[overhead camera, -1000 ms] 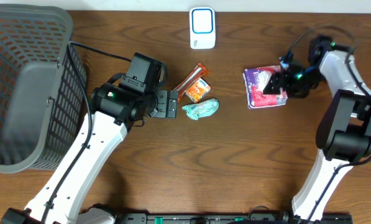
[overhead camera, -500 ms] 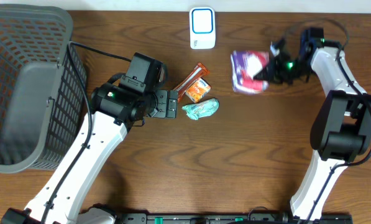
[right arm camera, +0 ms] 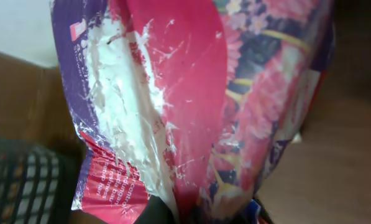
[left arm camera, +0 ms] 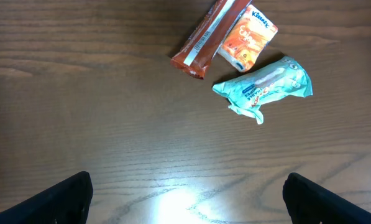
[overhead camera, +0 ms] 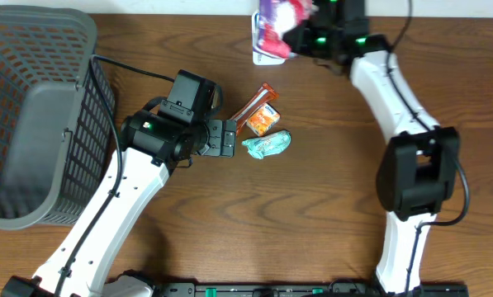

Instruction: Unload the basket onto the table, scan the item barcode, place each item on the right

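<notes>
The item, a purple and pink flowered packet [overhead camera: 273,20], hangs at the table's far edge with my right gripper [overhead camera: 297,36] shut on it. It covers most of the white scanner [overhead camera: 269,57], of which only the near end shows. In the right wrist view the packet [right arm camera: 197,106] fills the frame, its crinkled end pinched at the bottom by the gripper [right arm camera: 197,215]. My left gripper [overhead camera: 229,138] stands open above bare wood left of the loose snacks, its dark fingertips [left arm camera: 54,202] wide apart with nothing between them.
A brown bar [overhead camera: 254,105], an orange tissue pack [overhead camera: 263,120] and a teal packet [overhead camera: 267,144] lie together mid-table, just right of the left gripper. A grey mesh basket [overhead camera: 31,124] fills the far left. A cable runs from the basket side to the left arm.
My right gripper closed on the flowered packet at the right of the table and carried it left and away, over the scanner. The left arm has not moved.
</notes>
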Controlling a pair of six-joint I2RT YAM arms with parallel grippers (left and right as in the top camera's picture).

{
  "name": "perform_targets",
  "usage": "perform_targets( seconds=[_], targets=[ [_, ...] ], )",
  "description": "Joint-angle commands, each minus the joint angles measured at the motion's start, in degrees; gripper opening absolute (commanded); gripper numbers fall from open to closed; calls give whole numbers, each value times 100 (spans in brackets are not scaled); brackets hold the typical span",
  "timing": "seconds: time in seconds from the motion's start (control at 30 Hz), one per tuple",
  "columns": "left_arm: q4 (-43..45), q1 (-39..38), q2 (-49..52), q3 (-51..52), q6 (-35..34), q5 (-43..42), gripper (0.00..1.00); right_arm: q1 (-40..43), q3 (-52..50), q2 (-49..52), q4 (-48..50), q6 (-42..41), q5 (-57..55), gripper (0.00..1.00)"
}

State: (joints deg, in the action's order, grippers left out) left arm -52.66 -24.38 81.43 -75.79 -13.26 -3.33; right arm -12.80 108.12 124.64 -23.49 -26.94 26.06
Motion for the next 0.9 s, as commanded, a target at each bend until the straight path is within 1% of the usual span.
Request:
perform_targets(
  seconds=[0.0, 0.23, 0.37, 0.43, 0.6, 0.77, 0.87],
  targets=[
    [-24, 24, 17, -20, 11, -28, 98, -372, 81, 96, 393, -391, -1198, 1],
    [-24, 24, 17, -20, 11, -28, 98, -442, 81, 205, 597, -382, -1543, 1],
    [-24, 24, 17, -20, 11, -28, 98, -275, 92, 179, 601, -101, -1613, 1],
    [-22, 24, 17, -20, 11, -28, 98, -90, 92, 118, 494, -105, -1641, 1],
    [-24, 24, 17, -20, 11, -28, 98, 739, 92, -155, -129, -109, -1703, 1],
    [-22, 24, 17, -20, 11, -28, 98, 1928, 92, -249, -1213, -107, -1722, 1],
    [-24, 24, 17, -20, 11, -28, 98, 2583, 87, -249, -1921, -153, -2135, 1]
  ],
)
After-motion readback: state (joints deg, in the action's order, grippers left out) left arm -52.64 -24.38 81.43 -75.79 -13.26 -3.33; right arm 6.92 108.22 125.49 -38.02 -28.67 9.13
